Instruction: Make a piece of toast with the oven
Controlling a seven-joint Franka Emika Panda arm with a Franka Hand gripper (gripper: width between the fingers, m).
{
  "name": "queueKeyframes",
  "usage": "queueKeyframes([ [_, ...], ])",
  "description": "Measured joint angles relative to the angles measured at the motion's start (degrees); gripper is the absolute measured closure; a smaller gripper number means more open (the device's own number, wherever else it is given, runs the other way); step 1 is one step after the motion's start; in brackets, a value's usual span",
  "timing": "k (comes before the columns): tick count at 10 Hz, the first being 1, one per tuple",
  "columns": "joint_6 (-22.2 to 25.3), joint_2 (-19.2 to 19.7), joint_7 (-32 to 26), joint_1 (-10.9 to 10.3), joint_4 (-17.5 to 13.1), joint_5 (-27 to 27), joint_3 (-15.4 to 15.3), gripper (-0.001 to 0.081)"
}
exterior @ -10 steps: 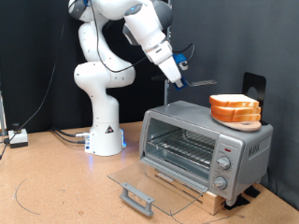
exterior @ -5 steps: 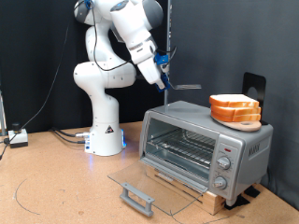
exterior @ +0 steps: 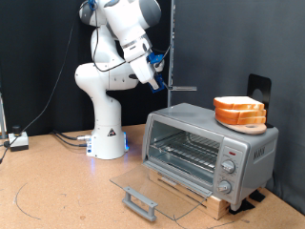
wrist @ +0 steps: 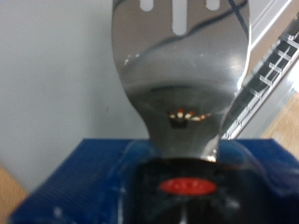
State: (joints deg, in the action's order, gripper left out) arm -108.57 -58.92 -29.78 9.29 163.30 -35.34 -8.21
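- My gripper (exterior: 152,74) is clamped on a shiny metal spatula (wrist: 182,70), raised above the boxy silver toaster oven (exterior: 210,148).
- The thick cream bread slices wait on the oven's roof; the glass door (exterior: 157,186) hangs open, rack exposed, probably for loading.

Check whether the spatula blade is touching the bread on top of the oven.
Apart. The exterior view shows the spatula, carried by the gripper, in mid-air, with open background between its blade and the bread on the oven.

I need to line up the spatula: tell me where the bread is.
In the exterior view the bread slices sit on a light tan board atop the oven, toward its right end.
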Motion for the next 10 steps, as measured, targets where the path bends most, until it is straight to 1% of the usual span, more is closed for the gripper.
queueKeyframes([
  [2,3.2,1.3,0.0,0.7,-1.4,3.7,0.2,0.0410],
  [5,2.8,2.7,0.1,1.7,-1.6,4.1,0.0,0.0410],
  [7,2.4,5.0,0.5,2.0,-2.0,5.0,-1.2,0.0410],
  [8,1.5,6.5,0.6,2.0,-2.3,5.1,-2.1,0.0410],
  [10,-2.8,9.3,1.4,2.0,-2.5,3.5,-4.5,0.0410],
])
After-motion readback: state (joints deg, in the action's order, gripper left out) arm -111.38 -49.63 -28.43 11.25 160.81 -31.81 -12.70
